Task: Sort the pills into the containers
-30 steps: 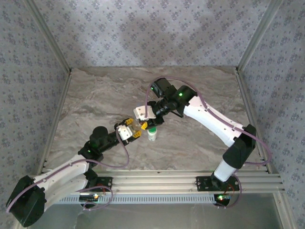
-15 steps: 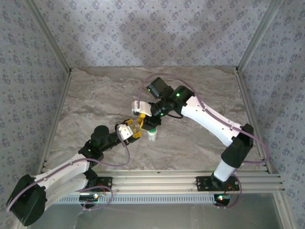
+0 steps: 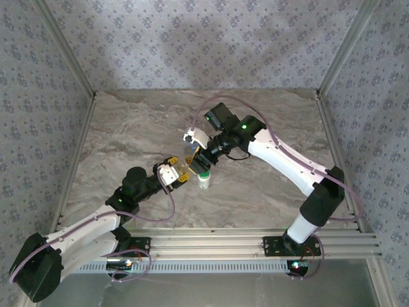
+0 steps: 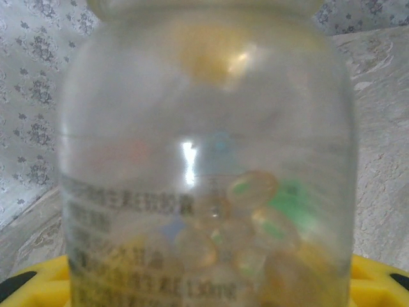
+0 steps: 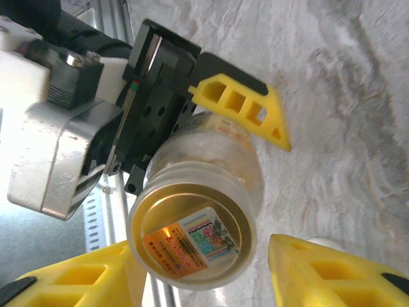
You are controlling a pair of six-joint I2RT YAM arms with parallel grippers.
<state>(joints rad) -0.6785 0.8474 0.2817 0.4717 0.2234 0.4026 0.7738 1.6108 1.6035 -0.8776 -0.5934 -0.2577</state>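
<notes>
L gripper point(image 3: 177, 171): jaws pinched on body of clear pill bottle point(image 4: 204, 166), approx. centre of table point(image 3: 128, 128); yellowish softgels inside. R gripper point(image 5: 201, 249): fingers spread either side of bottle's top end, not yet clamped; green-capped vial point(image 3: 203, 179) stands at bottle's 5 o'clock. Risk: if R closes off-centre or twists hard, bottle may slip in L's hold, tip, spill softgels or knock vial over.

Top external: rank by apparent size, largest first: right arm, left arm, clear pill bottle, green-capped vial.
1. right arm and left arm: by far the largest, too alike to split.
2. clear pill bottle: much smaller, partly covered.
3. green-capped vial: looks slightly smaller than the bottle, but it is close, so unsure.
</notes>
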